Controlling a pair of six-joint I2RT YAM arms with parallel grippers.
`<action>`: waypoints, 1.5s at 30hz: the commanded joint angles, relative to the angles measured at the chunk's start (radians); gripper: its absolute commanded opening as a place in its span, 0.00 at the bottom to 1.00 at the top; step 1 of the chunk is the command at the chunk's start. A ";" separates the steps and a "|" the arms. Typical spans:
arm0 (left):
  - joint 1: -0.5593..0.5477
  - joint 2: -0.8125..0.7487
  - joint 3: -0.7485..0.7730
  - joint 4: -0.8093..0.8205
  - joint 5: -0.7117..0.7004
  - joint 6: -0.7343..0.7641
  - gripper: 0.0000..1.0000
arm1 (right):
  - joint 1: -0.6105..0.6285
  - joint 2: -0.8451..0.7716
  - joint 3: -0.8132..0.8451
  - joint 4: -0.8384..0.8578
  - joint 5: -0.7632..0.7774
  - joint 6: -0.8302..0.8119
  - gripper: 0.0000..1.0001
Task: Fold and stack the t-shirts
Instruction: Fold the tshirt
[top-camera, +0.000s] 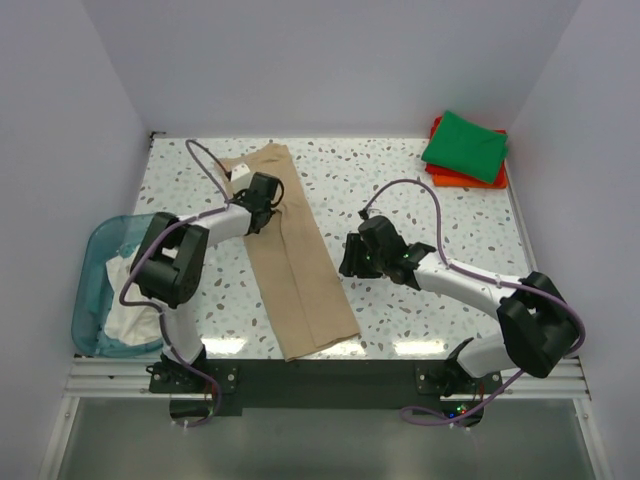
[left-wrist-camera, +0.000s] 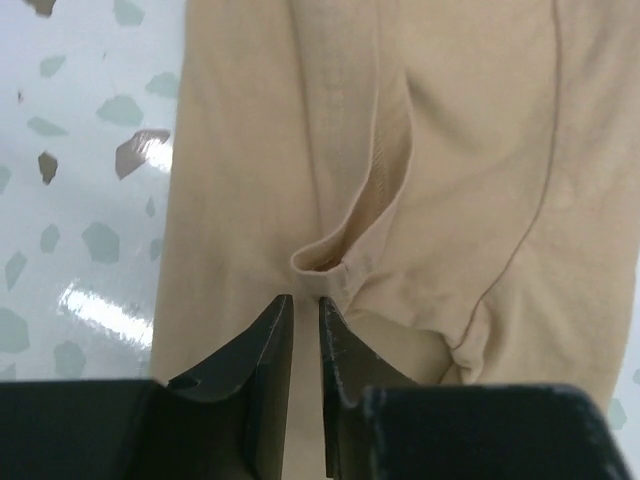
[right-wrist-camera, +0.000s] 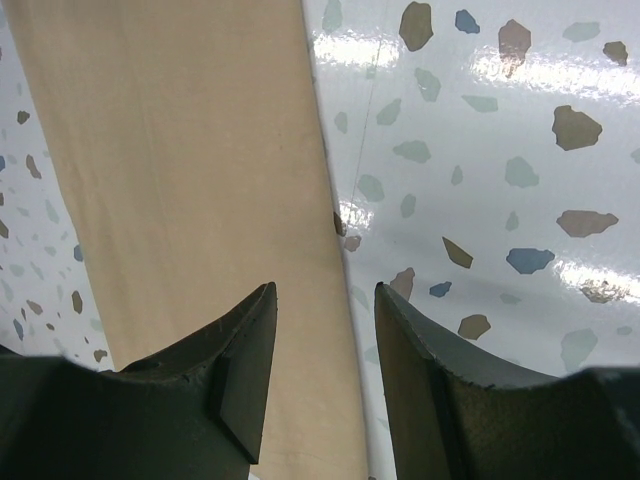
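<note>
The tan t-shirt (top-camera: 298, 265) lies as a long folded strip, diagonal at centre-left of the top view. Our left tool (left-wrist-camera: 305, 325) is almost clenched over its upper end, with no cloth visibly between. Our right tool (right-wrist-camera: 325, 330) is released at the strip's right edge. We fear pinching only the loose sleeve fold (left-wrist-camera: 345, 265), which would pull the strip open.

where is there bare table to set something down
Widest bare stretch: back middle of the table, between the tan shirt and the green shirt. Also the near middle, between the tan shirt and the right arm. Crowded on the left, between the basket and the tan shirt.
</note>
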 joint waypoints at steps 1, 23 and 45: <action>0.004 -0.071 -0.064 0.069 -0.034 -0.134 0.22 | -0.003 -0.024 -0.004 0.032 -0.008 -0.025 0.47; 0.027 -0.156 -0.036 0.252 0.098 -0.001 0.38 | -0.005 0.034 0.018 0.046 -0.036 -0.045 0.47; 0.079 0.131 0.219 0.009 0.029 0.071 0.39 | -0.006 0.043 0.024 0.030 -0.038 -0.061 0.47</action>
